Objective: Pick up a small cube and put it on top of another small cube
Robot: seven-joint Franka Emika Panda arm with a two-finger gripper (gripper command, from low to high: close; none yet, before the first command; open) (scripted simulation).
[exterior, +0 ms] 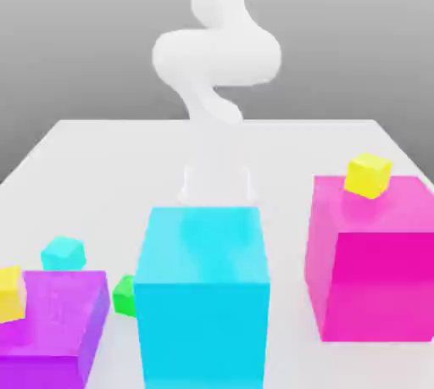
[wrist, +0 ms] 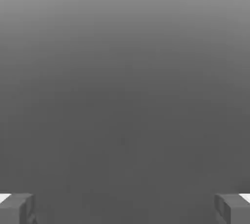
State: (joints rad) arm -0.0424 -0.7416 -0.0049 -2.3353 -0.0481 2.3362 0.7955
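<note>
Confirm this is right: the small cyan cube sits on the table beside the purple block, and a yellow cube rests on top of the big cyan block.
Not quite. The yellow cube rests on top of the pink block, not the big cyan block, as the exterior view shows. The small cyan cube does sit on the table beside the purple block.

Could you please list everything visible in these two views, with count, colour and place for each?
small cube: one, cyan, on the table behind the purple block, at the exterior view's left.
small green cube: one, green, on the table between purple and large cyan blocks.
small yellow cubes: two, yellow; one atop the magenta block, one on the purple block.
large cyan block: one, cyan, centre front.
magenta block: one, magenta, right.
purple block: one, purple, left front.
table: one, white.
gripper: one, grey fingertips apart, empty.
arm: one, white, behind the cyan block.
</note>
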